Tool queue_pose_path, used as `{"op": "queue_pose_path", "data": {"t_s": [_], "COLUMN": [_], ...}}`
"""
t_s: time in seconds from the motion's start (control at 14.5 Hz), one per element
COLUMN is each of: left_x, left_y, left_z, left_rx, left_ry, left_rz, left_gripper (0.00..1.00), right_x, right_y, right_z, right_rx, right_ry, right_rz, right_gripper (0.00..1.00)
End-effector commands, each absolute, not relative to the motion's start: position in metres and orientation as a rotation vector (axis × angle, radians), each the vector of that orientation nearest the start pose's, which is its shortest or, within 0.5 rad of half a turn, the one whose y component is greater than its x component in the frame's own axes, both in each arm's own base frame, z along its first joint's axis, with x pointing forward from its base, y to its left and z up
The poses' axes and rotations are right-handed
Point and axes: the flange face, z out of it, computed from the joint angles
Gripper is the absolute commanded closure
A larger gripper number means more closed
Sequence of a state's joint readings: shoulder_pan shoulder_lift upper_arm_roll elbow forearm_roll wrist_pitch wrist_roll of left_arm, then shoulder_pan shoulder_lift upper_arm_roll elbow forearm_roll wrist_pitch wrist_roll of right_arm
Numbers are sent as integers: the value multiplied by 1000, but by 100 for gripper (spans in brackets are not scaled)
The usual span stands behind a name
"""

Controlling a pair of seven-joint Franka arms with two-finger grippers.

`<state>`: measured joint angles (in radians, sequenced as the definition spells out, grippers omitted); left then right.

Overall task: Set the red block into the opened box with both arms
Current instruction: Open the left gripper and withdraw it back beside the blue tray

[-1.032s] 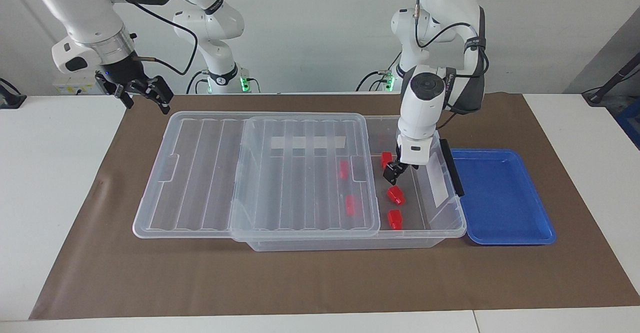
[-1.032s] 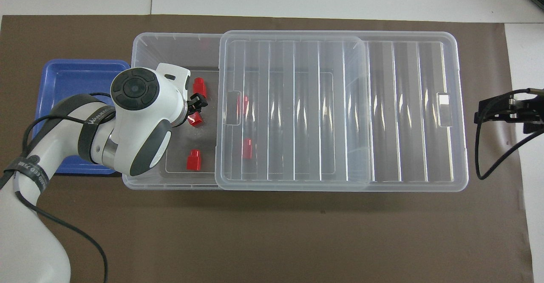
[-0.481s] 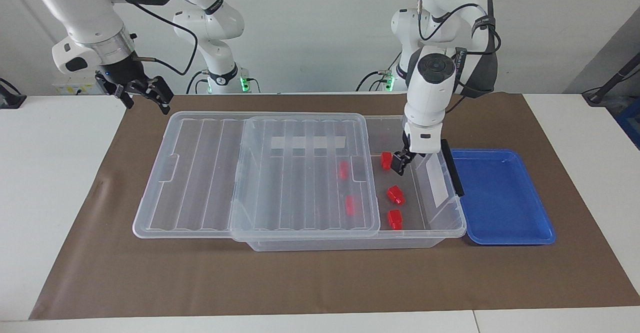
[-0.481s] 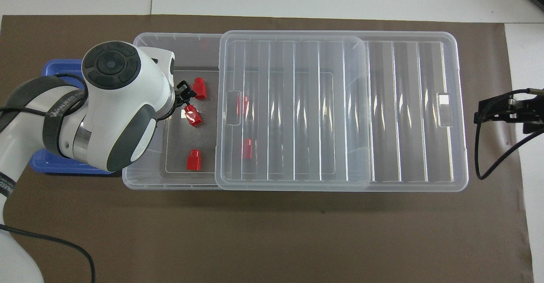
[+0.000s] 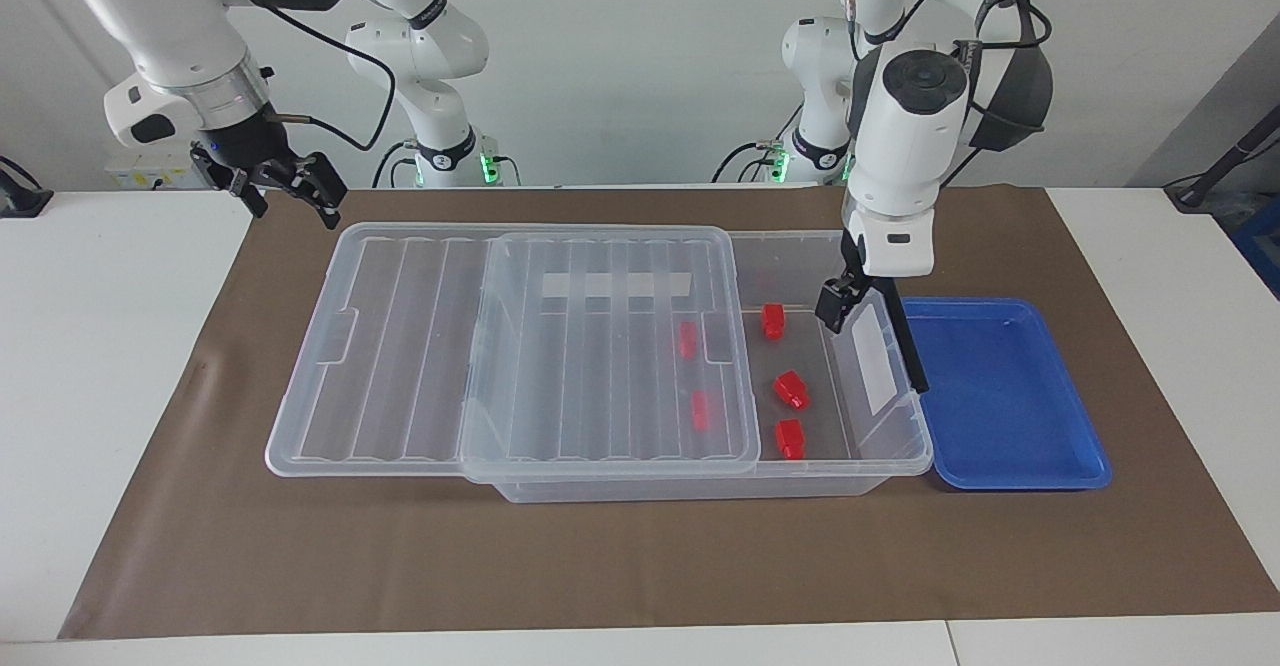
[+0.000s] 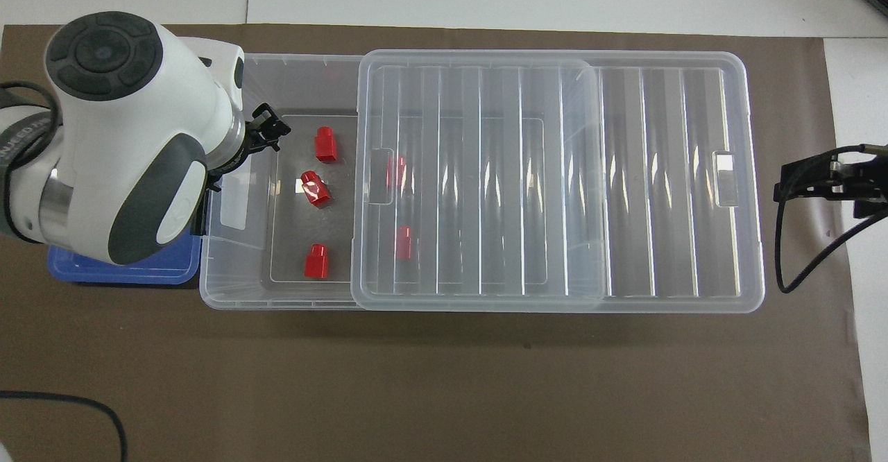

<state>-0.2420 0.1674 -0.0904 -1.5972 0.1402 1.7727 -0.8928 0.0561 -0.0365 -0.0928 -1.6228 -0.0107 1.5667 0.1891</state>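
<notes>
On the brown mat [image 5: 640,566] that covers the table, seen from the facing camera, the clear box [image 5: 905,461] lies lengthwise with its ribbed lid [image 5: 520,346] slid toward the right arm's end, so the end toward the left arm is uncovered. Three red blocks rest on the open floor: one [image 5: 773,321] nearest the robots, one [image 5: 791,390] in the middle, one [image 5: 790,438] farthest from them. Two more [image 5: 687,339] [image 5: 700,411] show through the lid's edge. The left gripper [image 5: 833,306] hangs empty over the box's open end, just inside the black end handle [image 5: 908,341], its fingers apart. A shallow blue tray [image 5: 1005,396] sits beside the box at the left arm's end. The right gripper [image 5: 290,186] waits above the mat's corner near the lid, fingers spread, holding nothing.

From the overhead camera, the left gripper [image 6: 267,129] shows at the edge of the arm's big white wrist, over the box [image 6: 277,299] floor beside the block farthest from the robots [image 6: 325,144]. The other two uncovered blocks [image 6: 316,189] [image 6: 317,261] lie apart from it. The blue tray [image 6: 125,271] is mostly hidden under the arm. The right gripper [image 6: 829,181] hangs past the lid's [image 6: 555,170] end.
</notes>
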Motion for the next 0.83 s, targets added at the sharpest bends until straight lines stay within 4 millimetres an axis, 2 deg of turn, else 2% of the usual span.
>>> {"op": "queue_pose_path", "data": {"t_s": [0.0, 0.14, 0.34, 0.48, 0.55, 0.76], "left_x": [573, 560, 551, 545, 544, 538], "left_y": [-119, -77, -21, 7, 15, 6], "left_z": [580, 604, 617, 624, 625, 619], "left_rx": [-2964, -3005, -3010, -3022, -3025, -3043], "left_ry": [-608, -497, -435, -322, -317, -302], "left_rz": [-95, -51, -17, -1, -2, -3], "left_gripper": [0, 0, 0, 0, 0, 0], "right_x": [540, 540, 540, 540, 540, 539], "right_y": [-24, -24, -24, -24, -24, -24], "right_z": [617, 617, 617, 617, 617, 617], "right_rx": [-3104, -3104, -3104, -3104, -3104, -3104], "right_ry": [347, 347, 347, 347, 347, 347], "right_rz": [24, 24, 24, 24, 24, 21], "right_gripper": [0, 0, 0, 0, 0, 0]}}
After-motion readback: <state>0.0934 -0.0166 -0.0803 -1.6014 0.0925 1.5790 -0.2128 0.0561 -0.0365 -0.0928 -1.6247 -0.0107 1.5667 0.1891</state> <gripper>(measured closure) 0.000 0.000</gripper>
